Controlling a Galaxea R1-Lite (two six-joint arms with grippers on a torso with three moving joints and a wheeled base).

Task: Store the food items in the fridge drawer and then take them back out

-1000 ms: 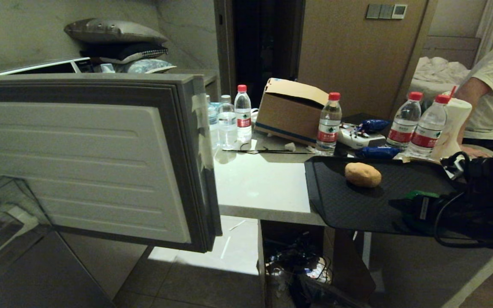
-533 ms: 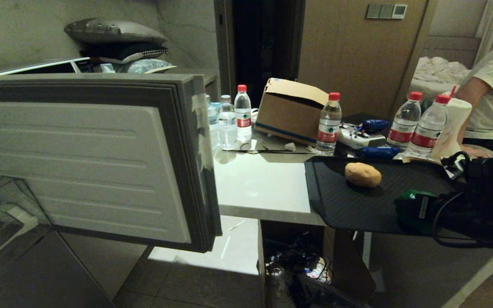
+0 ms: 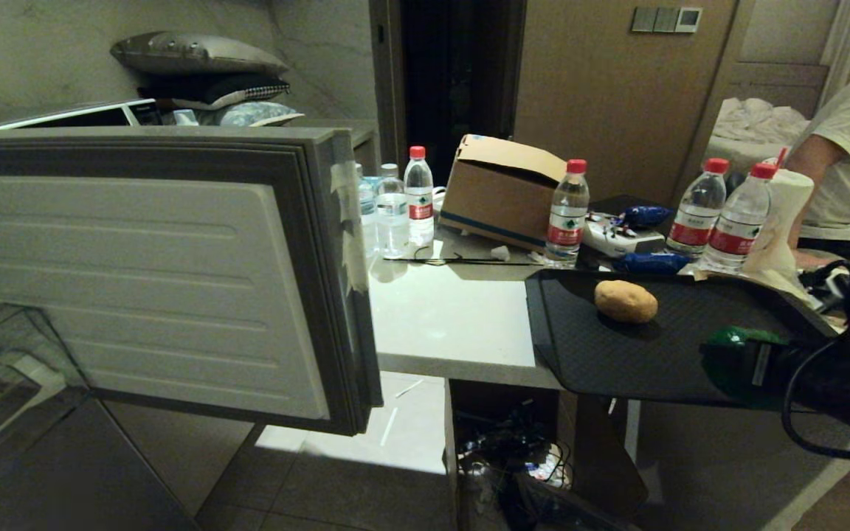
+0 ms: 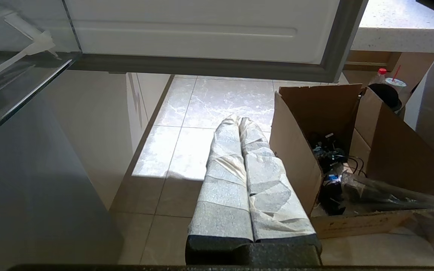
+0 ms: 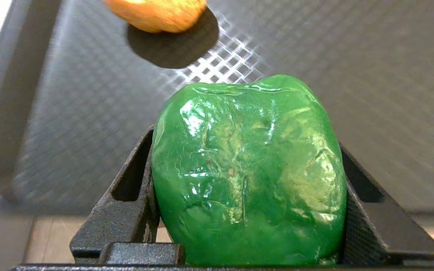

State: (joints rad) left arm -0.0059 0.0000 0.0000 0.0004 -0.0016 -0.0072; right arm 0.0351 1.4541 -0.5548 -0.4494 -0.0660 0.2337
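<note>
Glossy green item (image 5: 249, 169) clamped between right gripper (image 5: 249, 210) jaws.

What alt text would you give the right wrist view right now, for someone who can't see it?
The right tool grips a glossy green food item between its two black fingers, just above the near edge of a dark textured tray. A tan potato lies farther back on the tray, partly cut off by the frame.

Red-capped water bottles (image 3: 567, 212) flank a cardboard box (image 3: 502, 190) — a black tray (image 3: 587, 346) overhangs the counter (image 3: 447, 317).
</note>
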